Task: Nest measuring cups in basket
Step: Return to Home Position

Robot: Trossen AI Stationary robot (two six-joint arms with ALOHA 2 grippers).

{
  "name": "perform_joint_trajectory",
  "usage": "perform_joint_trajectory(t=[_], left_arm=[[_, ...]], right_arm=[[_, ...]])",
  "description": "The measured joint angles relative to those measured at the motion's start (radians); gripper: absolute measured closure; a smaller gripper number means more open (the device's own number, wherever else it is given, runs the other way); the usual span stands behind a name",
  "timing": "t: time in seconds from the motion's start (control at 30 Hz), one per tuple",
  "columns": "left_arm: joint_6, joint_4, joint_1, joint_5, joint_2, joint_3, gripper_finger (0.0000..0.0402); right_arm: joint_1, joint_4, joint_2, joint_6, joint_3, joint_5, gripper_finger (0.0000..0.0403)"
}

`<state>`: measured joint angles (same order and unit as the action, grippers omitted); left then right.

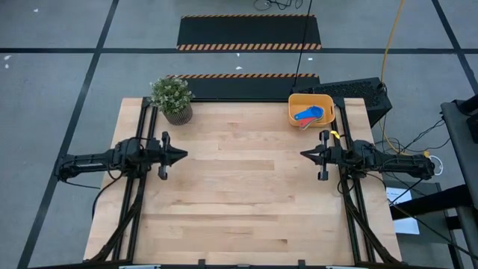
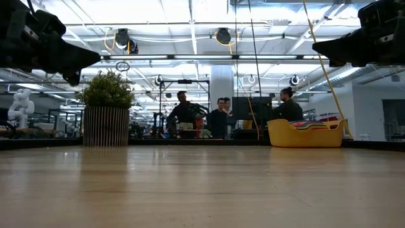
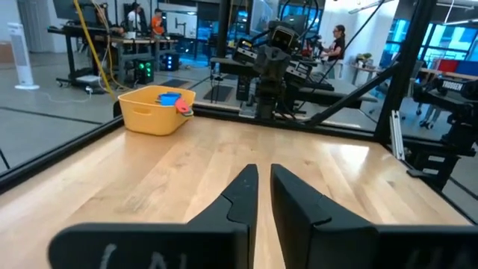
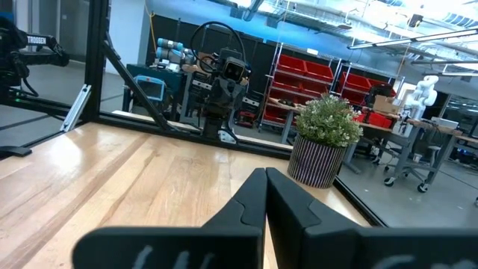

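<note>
Measuring cups (image 1: 308,115) sit nested in the basket (image 1: 311,96) at one o'clock. The task looks done, with left claw (image 1: 181,155) and right claw (image 1: 305,155) closed, empty.

Measuring cups (image 1: 308,115) nested in basket (image 1: 293,110) — table's (image 1: 239,194) far-right corner, plant (image 1: 172,97) far-left

The measuring cups (image 1: 308,115) lie overlapped in the basket (image 1: 293,104) at the table (image 1: 239,194)'s far right corner. Blue, teal and a bit of red show; the rest are covered and cannot be counted. At table height the basket's wall hides all but a thin strip of colour. There the left arm (image 2: 38,35) and the right arm (image 2: 370,35) are cut off by the picture's upper corners. People (image 2: 218,117) beyond the table are too small and dark to make out.
</note>
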<state>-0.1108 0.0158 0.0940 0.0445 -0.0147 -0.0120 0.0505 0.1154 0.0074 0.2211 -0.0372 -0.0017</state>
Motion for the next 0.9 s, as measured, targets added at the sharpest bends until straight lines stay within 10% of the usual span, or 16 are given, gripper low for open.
perform_joint_trajectory(t=[0.9], left_arm=[[0.057,0.004,0.004,-0.04,0.0,0.0,0.0355]], right_arm=[[0.0,0.0,0.0,0.0,0.0,0.0,0.0403]])
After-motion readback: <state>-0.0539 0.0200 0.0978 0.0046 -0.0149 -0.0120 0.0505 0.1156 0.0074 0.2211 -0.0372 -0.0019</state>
